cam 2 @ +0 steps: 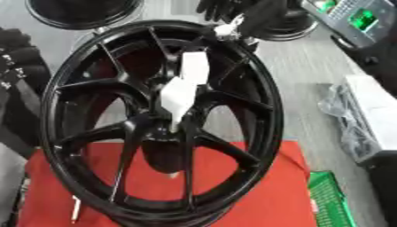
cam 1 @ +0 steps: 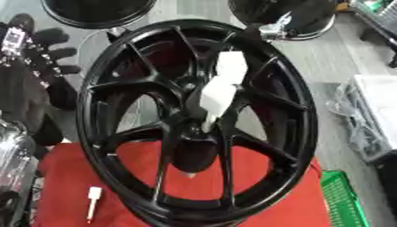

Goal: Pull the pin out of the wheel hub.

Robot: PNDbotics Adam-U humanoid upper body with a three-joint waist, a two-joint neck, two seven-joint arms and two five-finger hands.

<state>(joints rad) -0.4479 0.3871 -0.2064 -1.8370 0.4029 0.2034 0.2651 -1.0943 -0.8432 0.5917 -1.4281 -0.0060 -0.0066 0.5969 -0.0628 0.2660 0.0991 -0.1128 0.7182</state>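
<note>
A black spoked wheel hub (cam 1: 139,88) lies flat, face up, on a red cloth (cam 1: 70,177). Two white pins (cam 1: 219,94) with blocky heads stick out of the hub's centre toward me, the nearer one's thin end in a hole near the middle. A third small white pin (cam 1: 93,197) lies on the cloth at the lower left. My left hand (cam 1: 43,48) is at the left, just outside the rim, fingers spread and holding nothing. My right hand (cam 2: 225,11) is at the far side of the rim, away from the pins; its grip is unclear.
Two black round objects (cam 1: 97,11) (cam 1: 298,17) stand behind the hub. A green basket (cam 1: 341,199) sits at the lower right. At the right are a white box (cam 1: 376,97) with a clear bag (cam 2: 345,115), and a device with a green screen (cam 2: 356,17).
</note>
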